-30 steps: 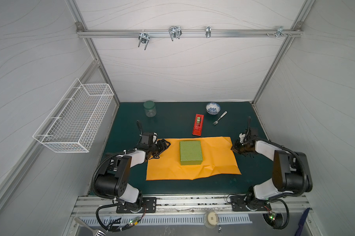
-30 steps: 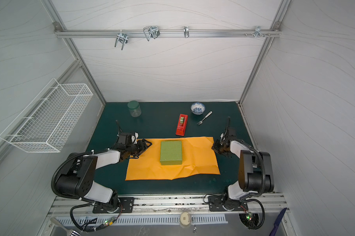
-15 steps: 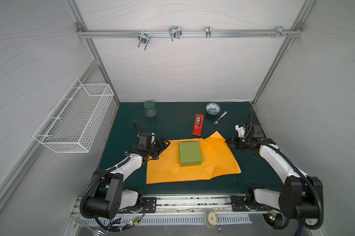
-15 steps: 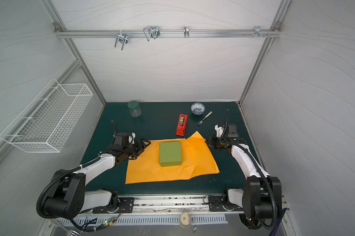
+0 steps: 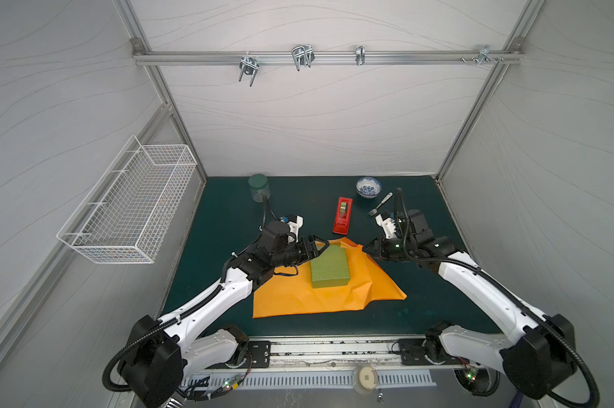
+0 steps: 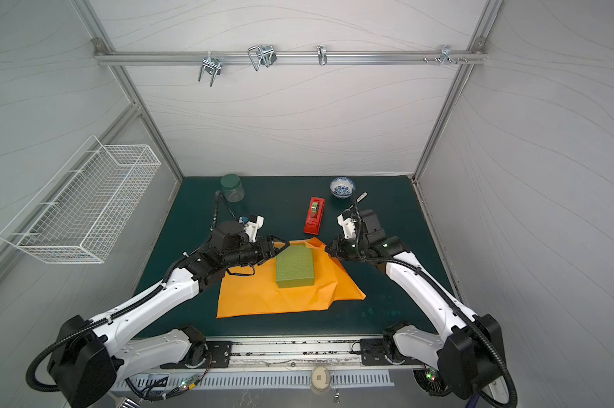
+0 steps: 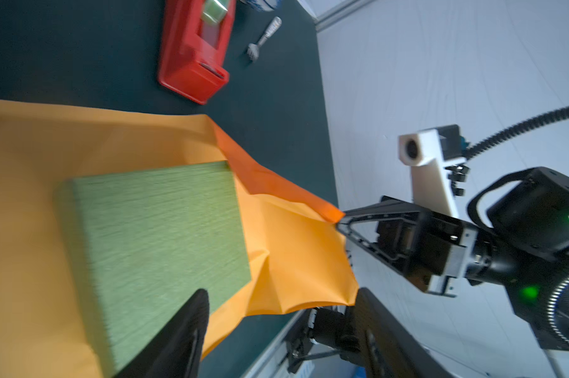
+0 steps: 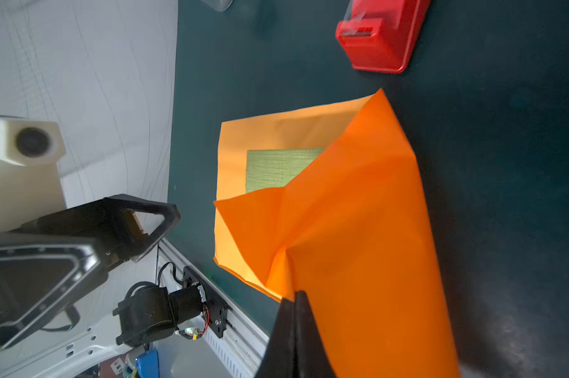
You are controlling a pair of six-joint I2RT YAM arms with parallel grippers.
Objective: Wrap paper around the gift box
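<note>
Left wrist view: the right claw [image 7: 340, 218] is shut on a lifted corner of the paper [image 7: 293, 255]. The left claw [image 7: 283, 327] is open, holding nothing; the gift box [image 7: 158, 235] sits by its tips.

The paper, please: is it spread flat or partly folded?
Partly folded: the right gripper holds the paper's far right corner raised beside the box; the rest lies flat.

walls: white panels [image 5: 316, 123] (faint wavy lines) | floor: dark green mat [image 5: 220, 219] | side: wire basket [image 5: 129, 205] | rail [image 5: 404, 58]: hooks [image 5: 302, 58]
</note>
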